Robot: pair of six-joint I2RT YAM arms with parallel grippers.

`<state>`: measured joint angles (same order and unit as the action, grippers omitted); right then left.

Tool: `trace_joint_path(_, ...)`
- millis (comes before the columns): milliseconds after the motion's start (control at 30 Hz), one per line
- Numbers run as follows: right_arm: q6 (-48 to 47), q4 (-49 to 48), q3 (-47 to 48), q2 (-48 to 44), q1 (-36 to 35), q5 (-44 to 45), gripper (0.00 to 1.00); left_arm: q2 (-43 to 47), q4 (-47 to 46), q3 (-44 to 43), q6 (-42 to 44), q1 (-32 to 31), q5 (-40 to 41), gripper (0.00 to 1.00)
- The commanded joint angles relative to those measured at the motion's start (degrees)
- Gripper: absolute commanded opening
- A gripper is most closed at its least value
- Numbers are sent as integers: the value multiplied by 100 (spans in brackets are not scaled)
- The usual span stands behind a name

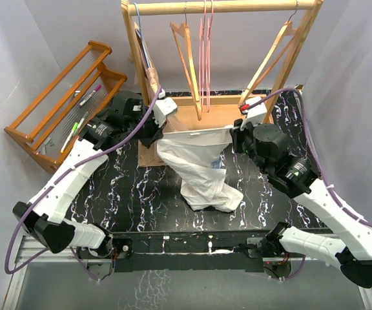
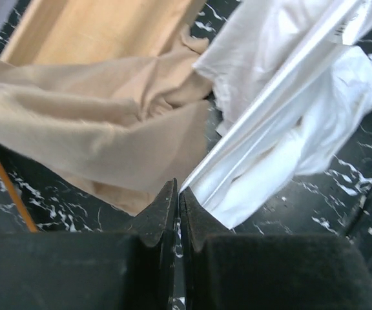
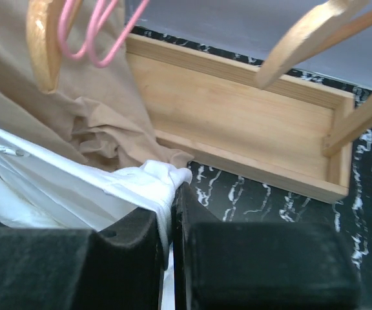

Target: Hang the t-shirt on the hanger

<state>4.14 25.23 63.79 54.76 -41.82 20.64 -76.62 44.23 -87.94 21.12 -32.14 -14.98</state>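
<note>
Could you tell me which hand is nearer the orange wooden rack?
Left. The left hand is right of the orange rack; the right hand, across the t-shirt, is farther right.

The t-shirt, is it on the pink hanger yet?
Off: left claw and right claw hold the t-shirt stretched between them; the hanger hangs bare on the rail.

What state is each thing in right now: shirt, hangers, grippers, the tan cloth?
t-shirt: held stretched between both grippers, rest sagging to the table, not on a hanger.
pink hanger: hanging on the rail, bare.
wooden hangers: hanging on the rail, bare.
beige garment: hanging at the left end of the rail.
left gripper: shut on the t-shirt.
right gripper: shut on the t-shirt.
</note>
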Motion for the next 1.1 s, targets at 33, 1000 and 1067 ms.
trace_joint_path(33, -169, 812, 820, -167, 6, 1238, 8, -321, -769, -553, 216, -2, 648, 0)
trace_joint_path(1000, -1994, 15, 3946, 485, 4, 2260, 8, -1131, -1677, -4577, 230, -40, -696, 0)
trace_joint_path(1067, -2118, -8, 4091, 557, 2, 2293, 8, -1144, -1666, -4545, 165, -40, -627, 0)
